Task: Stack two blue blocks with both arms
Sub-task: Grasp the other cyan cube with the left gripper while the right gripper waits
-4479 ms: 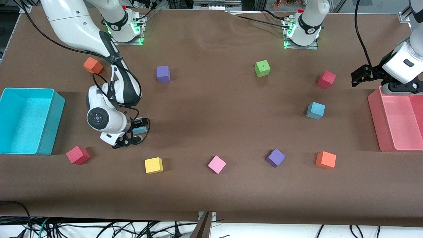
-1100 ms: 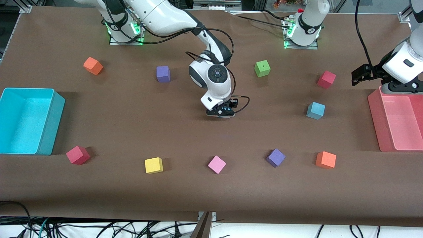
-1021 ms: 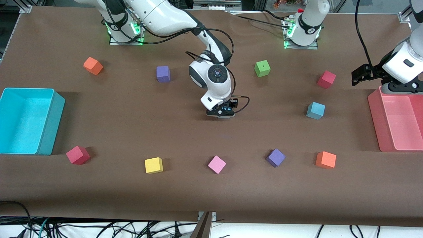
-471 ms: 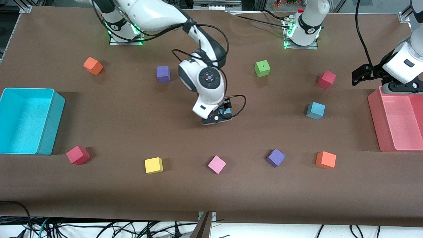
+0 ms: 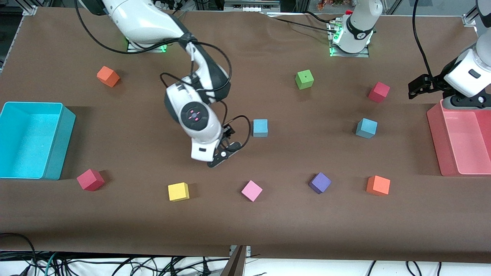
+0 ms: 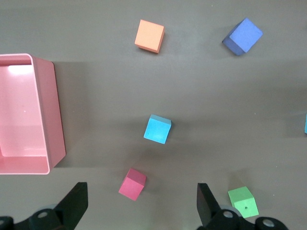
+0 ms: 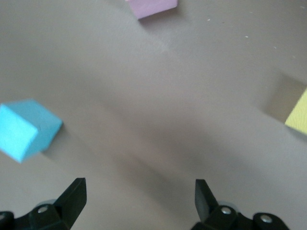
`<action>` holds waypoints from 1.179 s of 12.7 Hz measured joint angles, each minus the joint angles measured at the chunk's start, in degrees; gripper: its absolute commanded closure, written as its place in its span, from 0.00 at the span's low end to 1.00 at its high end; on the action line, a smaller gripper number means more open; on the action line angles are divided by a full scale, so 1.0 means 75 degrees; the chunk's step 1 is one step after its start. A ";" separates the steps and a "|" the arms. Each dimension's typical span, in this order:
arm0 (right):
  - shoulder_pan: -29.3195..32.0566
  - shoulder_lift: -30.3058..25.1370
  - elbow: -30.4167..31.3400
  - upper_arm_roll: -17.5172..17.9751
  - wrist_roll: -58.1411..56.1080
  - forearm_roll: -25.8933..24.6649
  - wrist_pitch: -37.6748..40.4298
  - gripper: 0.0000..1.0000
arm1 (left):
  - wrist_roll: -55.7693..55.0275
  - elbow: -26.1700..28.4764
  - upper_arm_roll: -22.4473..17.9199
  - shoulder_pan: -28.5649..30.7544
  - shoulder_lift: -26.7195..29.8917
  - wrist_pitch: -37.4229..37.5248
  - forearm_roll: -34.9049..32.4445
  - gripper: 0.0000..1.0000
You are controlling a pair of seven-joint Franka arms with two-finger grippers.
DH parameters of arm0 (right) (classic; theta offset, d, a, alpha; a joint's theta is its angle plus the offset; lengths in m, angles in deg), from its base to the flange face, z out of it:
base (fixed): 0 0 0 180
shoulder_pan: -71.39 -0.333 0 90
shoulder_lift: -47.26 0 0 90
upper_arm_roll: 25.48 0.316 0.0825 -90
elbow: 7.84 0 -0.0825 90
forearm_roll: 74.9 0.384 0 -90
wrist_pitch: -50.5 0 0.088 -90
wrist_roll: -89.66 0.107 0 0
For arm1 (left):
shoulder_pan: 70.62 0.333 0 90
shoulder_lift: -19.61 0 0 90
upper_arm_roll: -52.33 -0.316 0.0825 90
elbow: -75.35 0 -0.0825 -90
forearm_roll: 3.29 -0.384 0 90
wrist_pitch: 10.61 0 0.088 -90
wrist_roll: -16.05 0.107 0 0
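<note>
Our right gripper (image 5: 226, 153) hangs with fingers spread and empty at 8 o'clock of one blue block (image 5: 260, 127), while our left gripper (image 5: 416, 87), fingers wide and empty, waits beside the pink bin (image 5: 435, 126), the other blue block (image 5: 366, 128) untouched on the desk (image 5: 245, 222).

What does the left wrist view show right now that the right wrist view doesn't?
Only the left wrist view shows the pink bin, an orange cube, a purple cube, a red cube, a green cube and one blue block. Only the right wrist view shows the pink cube and a yellow cube. Both catch the other blue block, at the left wrist picture's edge, and brown tabletop.
</note>
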 measured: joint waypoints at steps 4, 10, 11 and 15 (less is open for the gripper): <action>0.0671 0.0031 0.0379 -0.0010 -0.3079 0.1176 -0.0192 0.00 | 0.0900 0.0213 0.0012 -0.0003 -0.0551 0.0041 0.0000 0.00; 0.1077 0.0095 0.1697 -0.0011 -0.6428 0.3818 -0.1900 0.00 | 0.1612 0.2366 -0.0009 0.0034 -0.1102 -0.2999 0.0000 0.00; 0.1082 0.0097 0.1928 -0.0010 -0.7022 0.4376 -0.2126 0.00 | 0.1747 0.2826 -0.0012 0.0060 -0.1112 -0.3581 0.0000 0.00; 0.1078 0.0104 0.2764 0.0000 -0.9722 0.6868 -0.2578 0.00 | 0.2230 0.4662 -0.0037 0.0244 -0.1158 -0.6000 0.0000 0.00</action>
